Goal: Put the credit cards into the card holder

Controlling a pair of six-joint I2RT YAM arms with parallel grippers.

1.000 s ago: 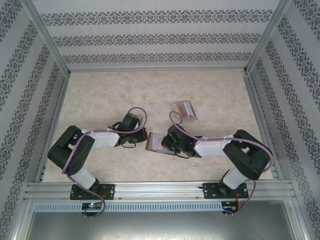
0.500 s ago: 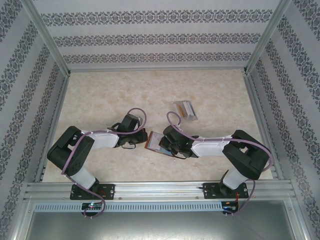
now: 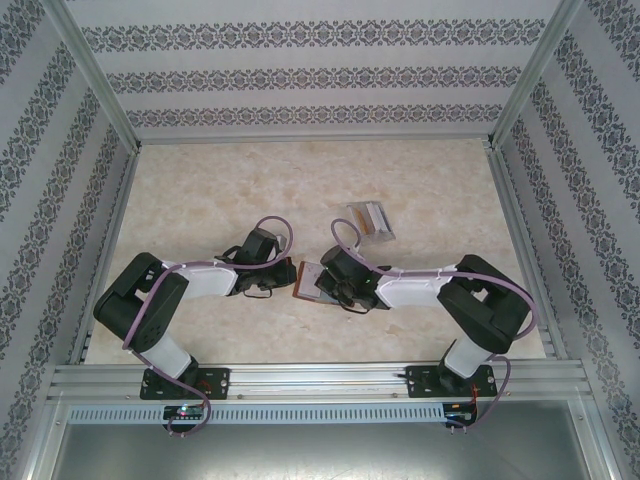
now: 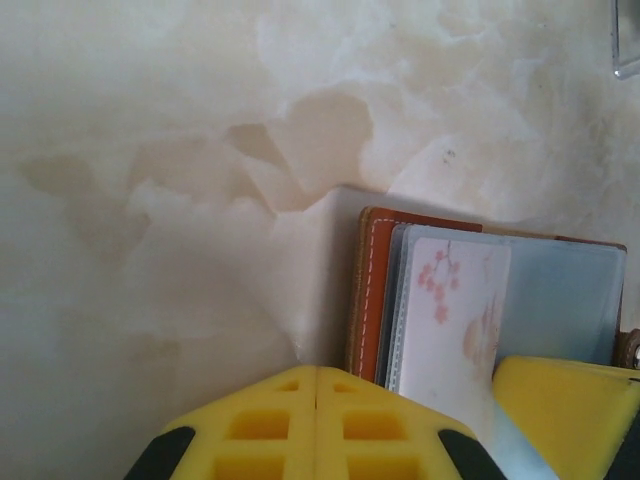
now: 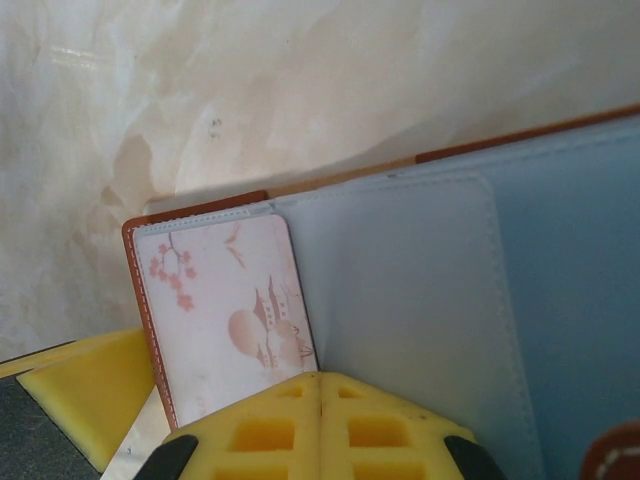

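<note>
card holder (image 5: 420,300) beneath right hand (image 5: 318,388)

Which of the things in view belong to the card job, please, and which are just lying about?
For the job: open card holder; blossom-printed card; clear plastic box of cards, standing apart beyond the holder.
Lying about: nothing.
</note>
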